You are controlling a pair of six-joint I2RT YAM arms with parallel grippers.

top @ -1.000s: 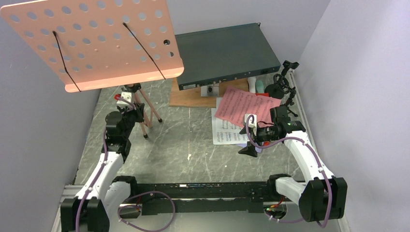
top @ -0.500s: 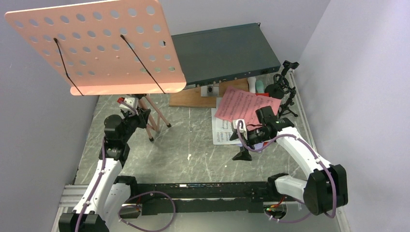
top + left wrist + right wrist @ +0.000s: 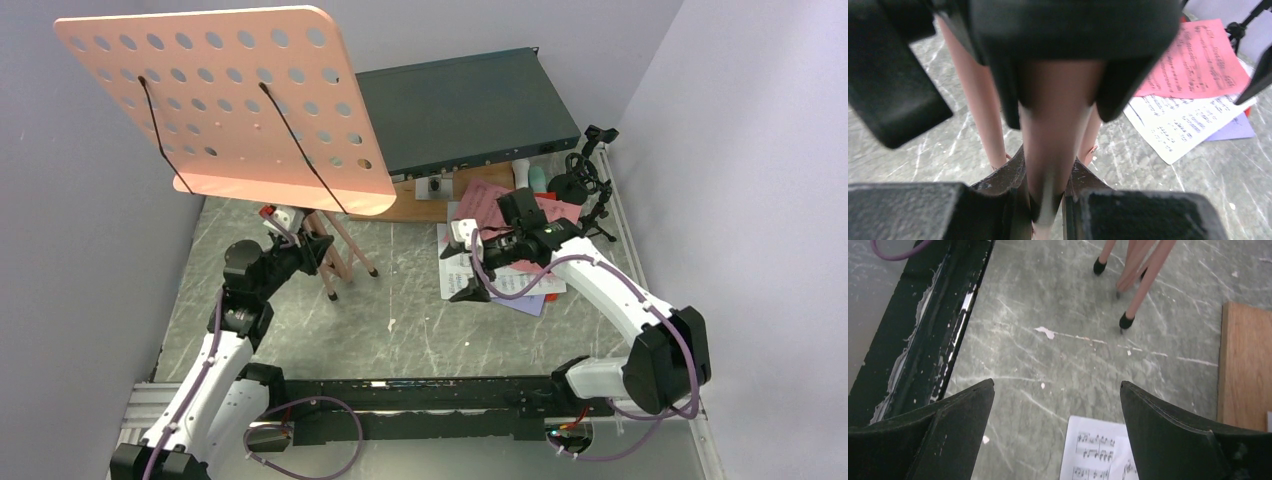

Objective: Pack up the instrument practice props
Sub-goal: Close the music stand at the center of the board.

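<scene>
The salmon-pink perforated music stand (image 3: 240,110) stands tilted at the left, its tripod legs (image 3: 340,260) on the grey table. My left gripper (image 3: 305,248) is shut on the stand's pole (image 3: 1055,125), which fills the gap between the jaws in the left wrist view. Sheet-music pages (image 3: 505,275) lie in a loose pile right of centre, with a pink page (image 3: 1198,65) over a white page (image 3: 1188,125). Over the pile's left edge hangs my right gripper (image 3: 458,265), open and holding nothing, with a white page (image 3: 1095,450) below it. The black mic stand (image 3: 585,185) and small tubes (image 3: 530,175) sit at the back right.
A dark grey rack-mount box (image 3: 465,110) lies at the back on a wooden board (image 3: 1245,365). Lavender walls close in on both sides. A black rail (image 3: 400,395) runs along the near edge between the arm bases.
The left gripper has carried the music stand to the right, legs and desk shifting with it. The right arm has swung left and farther back over the pages, staying open.
</scene>
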